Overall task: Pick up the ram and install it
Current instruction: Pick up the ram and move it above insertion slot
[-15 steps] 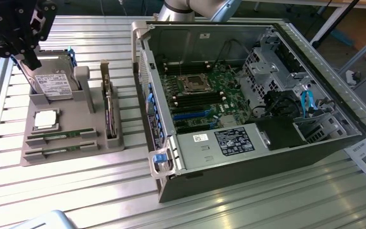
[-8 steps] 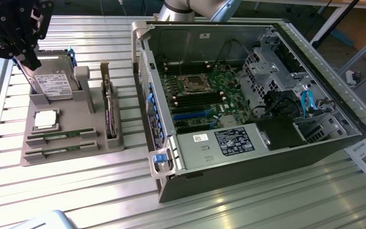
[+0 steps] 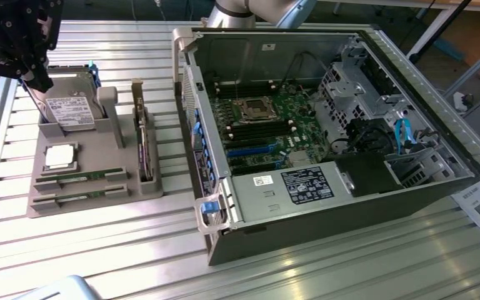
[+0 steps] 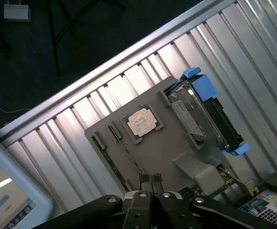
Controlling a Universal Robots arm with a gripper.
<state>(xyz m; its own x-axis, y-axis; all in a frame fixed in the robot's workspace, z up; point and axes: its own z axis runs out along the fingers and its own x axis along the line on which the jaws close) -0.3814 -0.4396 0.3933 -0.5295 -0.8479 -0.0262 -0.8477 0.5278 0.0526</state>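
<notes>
"On the grey holder (image 3: 98,156), where exactly is the ram (image 3: 80,177) sitting?"

"I'm seeing it resting in two slots along one edge, two green sticks side by side, just beside the processor chip (image 3: 60,156)."

"And the gripper (image 4: 150,178)?"

"It's hovering above the holder, fingers pressed together, gripping nothing. The open computer case (image 3: 324,219) is standing at the exterior view's right."
</notes>
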